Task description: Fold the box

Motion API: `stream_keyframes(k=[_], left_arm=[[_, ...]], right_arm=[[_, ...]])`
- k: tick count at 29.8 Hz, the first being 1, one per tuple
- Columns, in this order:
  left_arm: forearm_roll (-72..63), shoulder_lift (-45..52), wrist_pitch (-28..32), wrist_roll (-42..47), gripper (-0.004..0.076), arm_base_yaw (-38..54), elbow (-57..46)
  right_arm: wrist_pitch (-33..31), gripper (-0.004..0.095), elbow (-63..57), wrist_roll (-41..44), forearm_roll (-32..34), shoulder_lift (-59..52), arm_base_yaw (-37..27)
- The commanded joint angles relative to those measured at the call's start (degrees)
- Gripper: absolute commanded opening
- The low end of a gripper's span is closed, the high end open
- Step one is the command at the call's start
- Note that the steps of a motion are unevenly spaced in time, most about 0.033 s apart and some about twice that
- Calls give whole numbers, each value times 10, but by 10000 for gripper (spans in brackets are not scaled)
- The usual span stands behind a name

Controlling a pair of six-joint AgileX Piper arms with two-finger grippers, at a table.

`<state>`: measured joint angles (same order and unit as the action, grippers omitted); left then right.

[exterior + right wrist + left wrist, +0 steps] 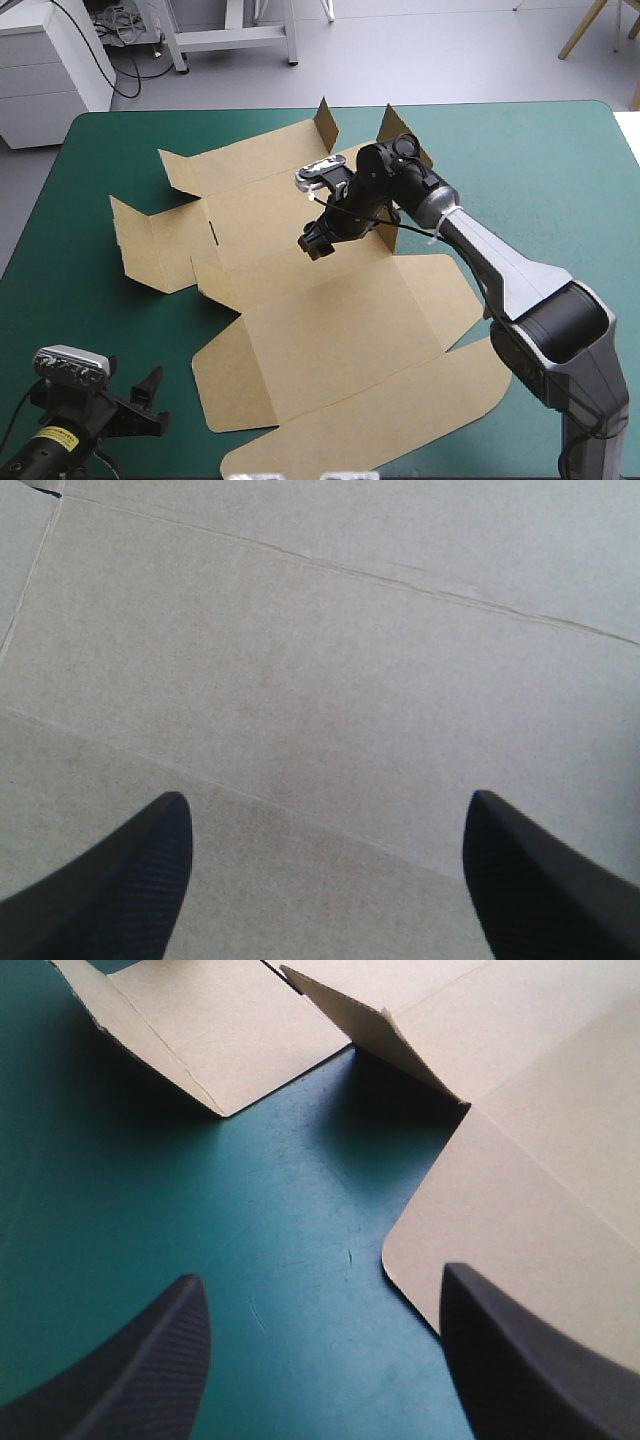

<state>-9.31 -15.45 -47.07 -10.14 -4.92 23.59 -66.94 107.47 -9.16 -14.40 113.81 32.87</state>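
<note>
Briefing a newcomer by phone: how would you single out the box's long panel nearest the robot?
On the teal-green table lies the brown box, mostly flat. Follow it to the edge nearest the robot: the end panel is the last strip, longer than every side flap.

Flat brown box point(330, 320), cut sheet of board: matt, paper-like, fine grain; pressed crease lines across panels, centre of frame.
Teal-green table cover point(540, 170): matt, smooth; faint pale scuffs, scratches close up.
Black fingers point(140, 1380) of left gripper point(320, 1272): fine woven-looking texture, dull sheen.
Silver-grey arm shell point(510, 265), right of frame: smooth, semi-gloss.
</note>
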Motion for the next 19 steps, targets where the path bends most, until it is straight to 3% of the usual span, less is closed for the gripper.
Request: stream_keyframes(k=[1, 19], left_arm=[[-10, -11, 36, 4, 468, 2, 13], [-10, -11, 36, 4, 468, 2, 13]], right_arm=[[18, 684, 18, -9, -7, -32, 0], [23, 683, 18, -13, -12, -32, 0]])
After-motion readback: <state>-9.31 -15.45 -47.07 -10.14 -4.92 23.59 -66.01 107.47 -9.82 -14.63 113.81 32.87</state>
